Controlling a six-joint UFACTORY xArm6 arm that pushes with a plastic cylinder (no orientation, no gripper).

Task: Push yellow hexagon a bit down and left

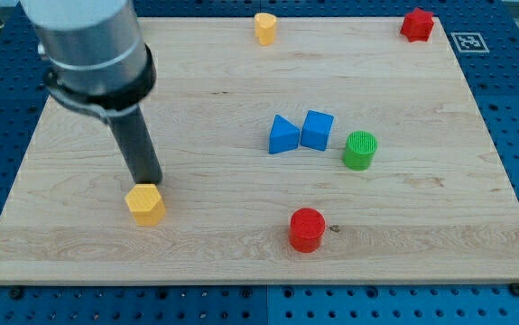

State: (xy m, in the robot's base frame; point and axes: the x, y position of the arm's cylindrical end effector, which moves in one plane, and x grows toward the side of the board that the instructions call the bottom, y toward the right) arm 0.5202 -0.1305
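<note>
The yellow hexagon [145, 204] lies on the wooden board [241, 244] at the view's lower left. My tip [148, 182] stands right at the hexagon's upper edge, touching or nearly touching it, with the dark rod rising up and to the left into the arm's grey housing.
A second yellow block [265, 28] sits at the board's top edge, a red block [416, 24] at the top right corner. A blue triangle [282, 135] and a blue cube [317, 130] sit mid-board beside a green cylinder [360, 150]. A red cylinder [307, 229] lies lower centre.
</note>
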